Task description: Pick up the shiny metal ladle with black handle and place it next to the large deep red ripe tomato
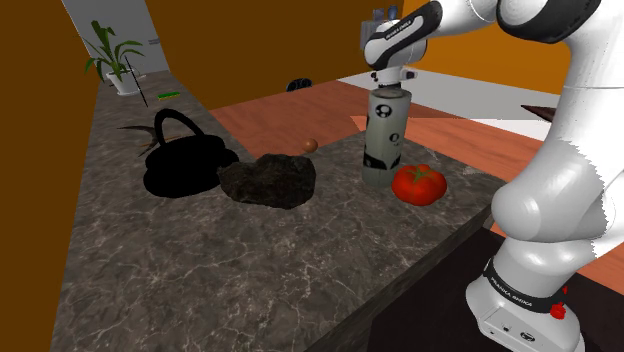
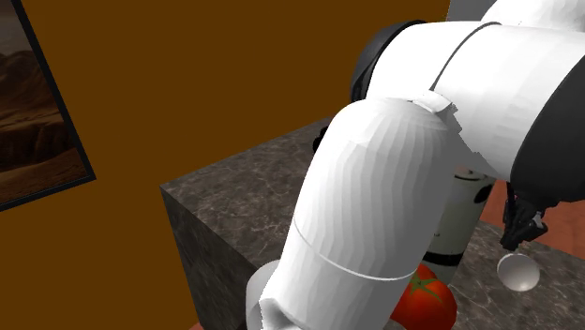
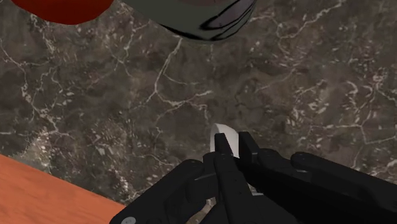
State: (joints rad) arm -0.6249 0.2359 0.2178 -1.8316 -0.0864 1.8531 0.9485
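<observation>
Near half of the marble counter (image 1: 220, 290) is wide open, tons of room to come in. The clutter sits further back: a tall grey canister (image 1: 385, 135) stands just beside the tomato (image 1: 418, 184), then there's a gap, then a dark rocky lump (image 1: 268, 180) just beside a black kettle (image 1: 185, 165). Under the gripper (image 3: 234, 145) clasping the ladle (image 3: 221, 132) it's bare marble.

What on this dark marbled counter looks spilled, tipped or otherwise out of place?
Nothing is spilled or tipped. Only the shiny metal ladle is off the dark marbled counter: it hangs from the shut black claw, near the tall grey canister and the round red tomato.
</observation>
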